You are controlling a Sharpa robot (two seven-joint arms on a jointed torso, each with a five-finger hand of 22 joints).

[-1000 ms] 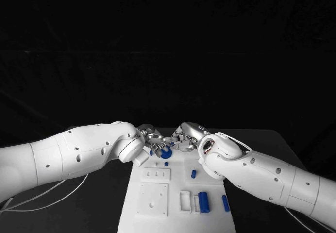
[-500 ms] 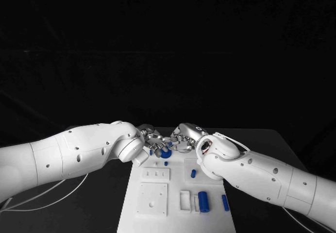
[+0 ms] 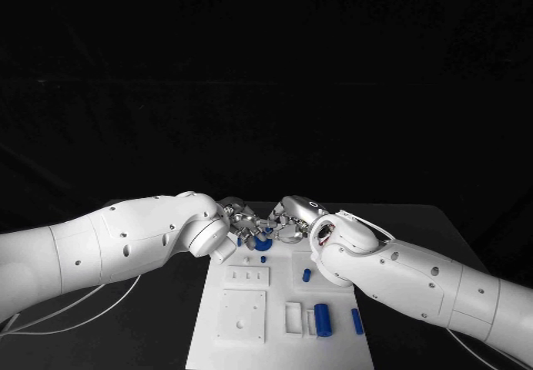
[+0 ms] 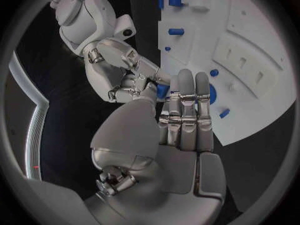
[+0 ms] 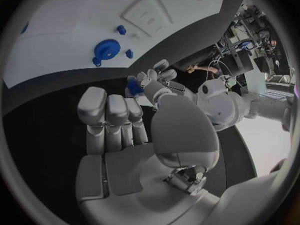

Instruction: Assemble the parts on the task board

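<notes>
The white task board [image 3: 278, 308] lies in the middle of the table. A blue gear [image 3: 262, 243] [image 4: 211, 92] [image 5: 107, 48] sits at its far end. Just above the gear my left hand [image 3: 238, 219] [image 4: 181, 120] and right hand [image 3: 291, 222] [image 5: 119, 130] meet fingertip to fingertip. A small blue part [image 3: 266, 228] [image 4: 162, 90] [image 5: 132, 87] is pinched between them, touched by fingers of both. How much of the part is covered I cannot tell. In each wrist view the other hand [image 4: 125, 70] [image 5: 155, 82] faces the camera.
Small blue pegs [image 5: 121, 29] [image 4: 224, 113] lie around the gear. Nearer me on the board are a short blue peg [image 3: 306, 274], a blue cylinder [image 3: 322, 320] in a white holder and a blue bar [image 3: 357, 321]. Raised white blocks [image 3: 244, 308] stand at the left.
My right hand and arm have edged slightly left, closing on the left hand. The left arm and the parts on the board have stayed put.
</notes>
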